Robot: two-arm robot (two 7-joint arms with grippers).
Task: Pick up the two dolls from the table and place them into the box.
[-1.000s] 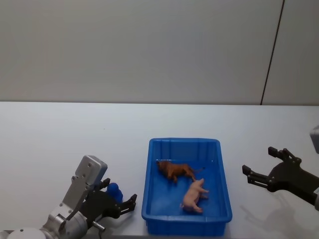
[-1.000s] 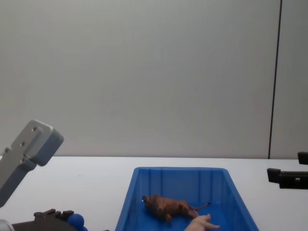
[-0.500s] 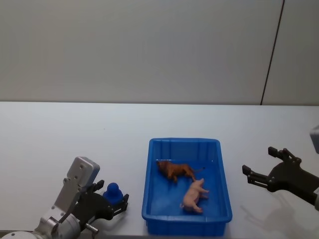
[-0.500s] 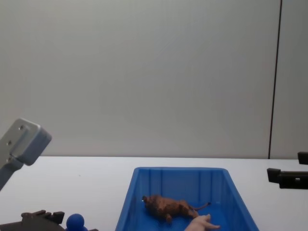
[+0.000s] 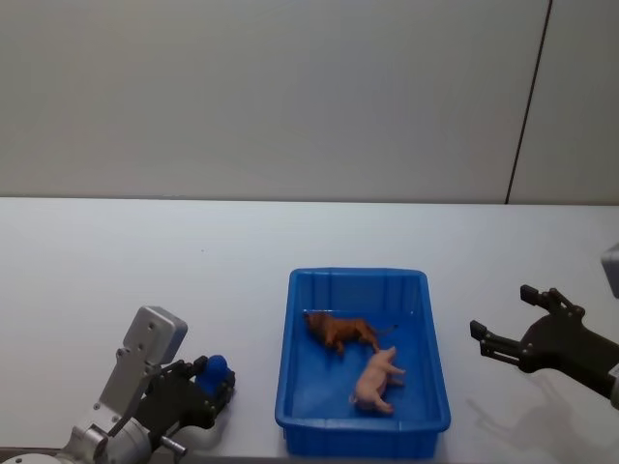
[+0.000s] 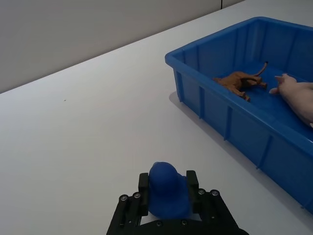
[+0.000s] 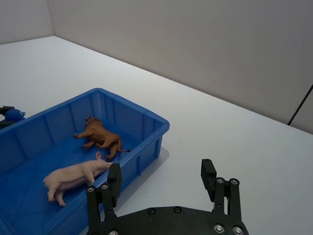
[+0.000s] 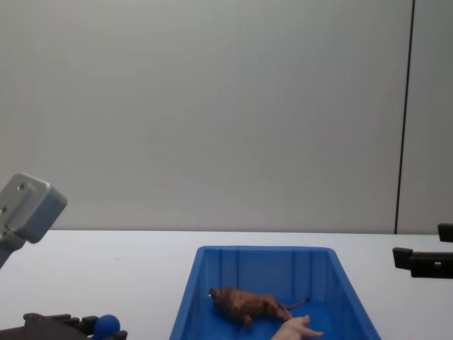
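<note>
left gripper fingers pinching blue doll near-left of box. i lift clear of rim before swinging right. right gripper spread, idle.

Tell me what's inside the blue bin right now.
Inside the blue bin lie a brown lion and a pale pink figure, both on their sides. The floor under them is hidden.
</note>
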